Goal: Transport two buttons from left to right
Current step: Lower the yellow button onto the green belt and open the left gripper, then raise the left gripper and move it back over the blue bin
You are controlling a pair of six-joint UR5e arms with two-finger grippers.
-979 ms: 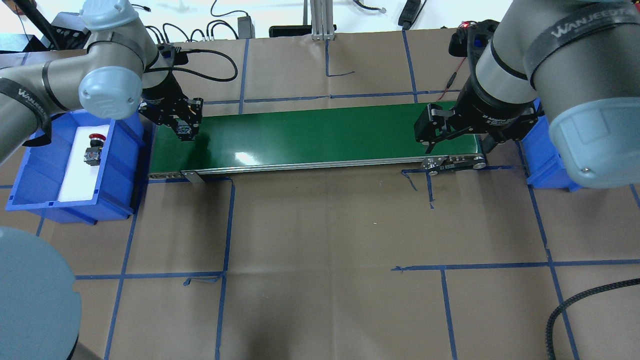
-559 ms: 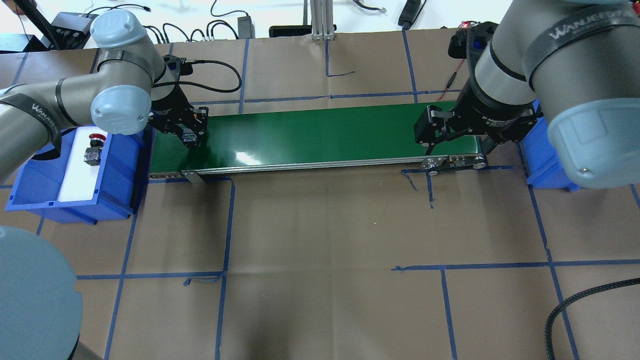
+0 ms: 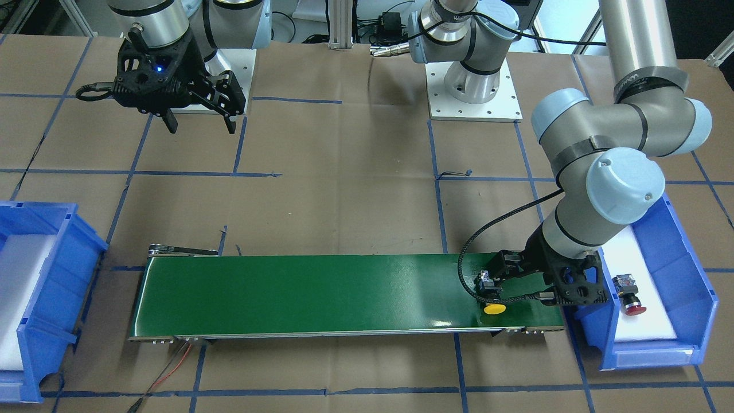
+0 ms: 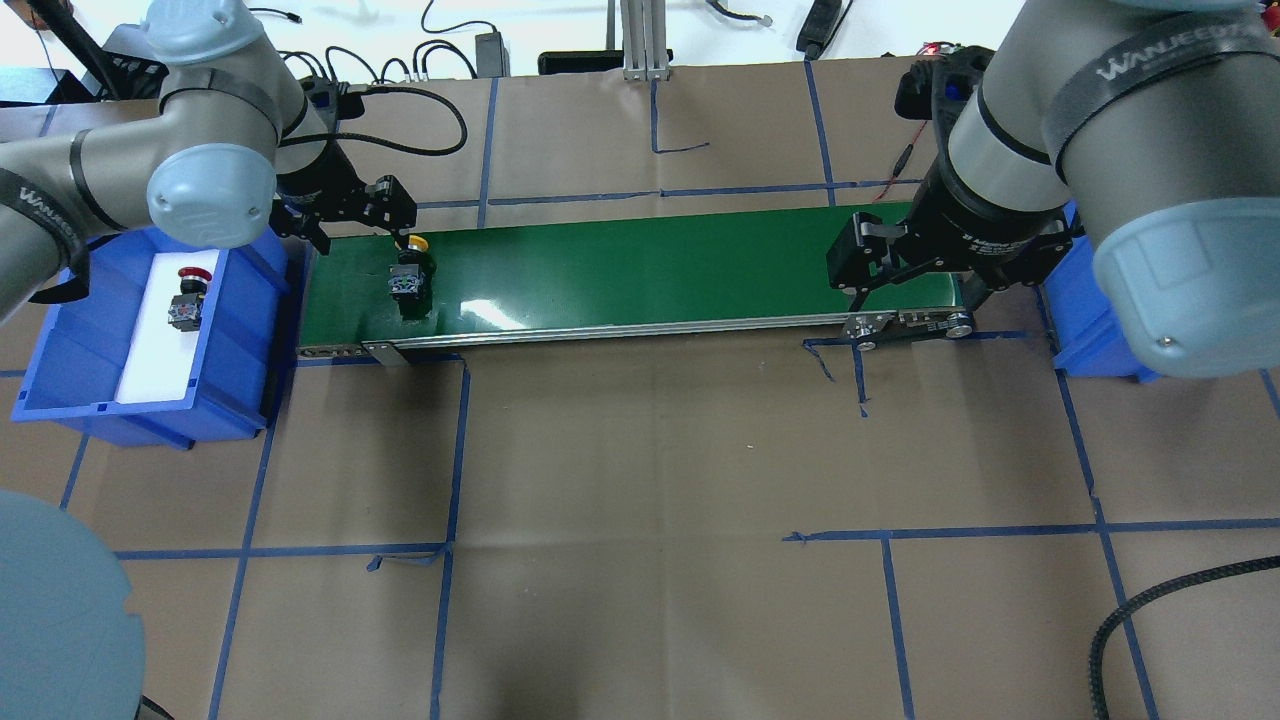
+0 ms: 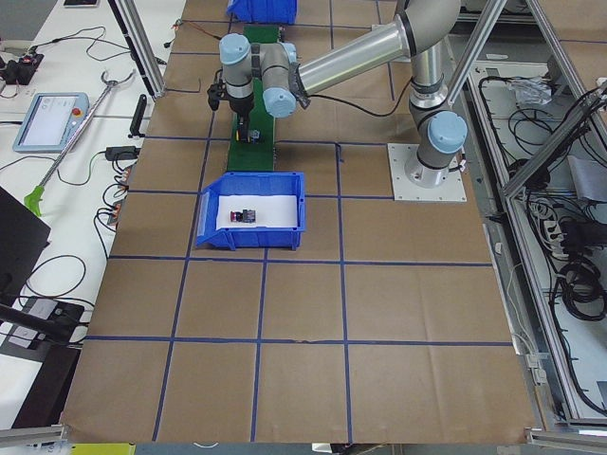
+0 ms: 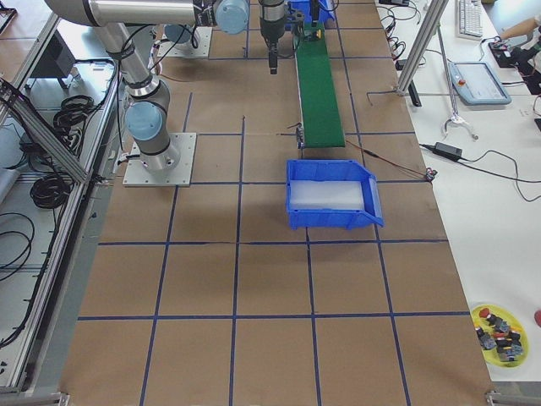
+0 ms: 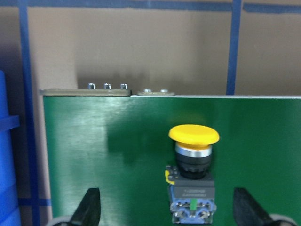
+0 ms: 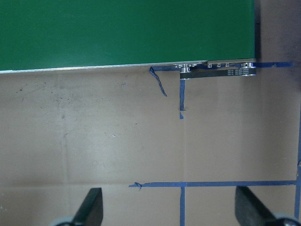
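The yellow button (image 4: 409, 272) lies on its side at the left end of the green belt (image 4: 650, 265), cap toward the far edge; the left wrist view shows it (image 7: 193, 172) free between the two fingers (image 7: 89, 209). My left gripper (image 4: 360, 236) hangs open just above and behind it, touching nothing. The red button (image 4: 187, 297) rests on the white liner of the left blue bin (image 4: 60, 390) and shows again in the front view (image 3: 629, 288). My right gripper (image 4: 915, 290) is open and holds nothing over the belt's right end; its fingers (image 8: 91, 209) frame bare paper.
A second blue bin (image 3: 63, 252) with a white liner stands past the belt's right end. Blue tape lines grid the brown paper. Cables and a power brick (image 4: 490, 52) lie beyond the table's far edge. A small dish of spare parts (image 6: 499, 326) sits on the side bench.
My left gripper lowered the yellow button onto the belt's left end, opened and drew back toward the far edge. The button now lies free. The right arm has not moved.
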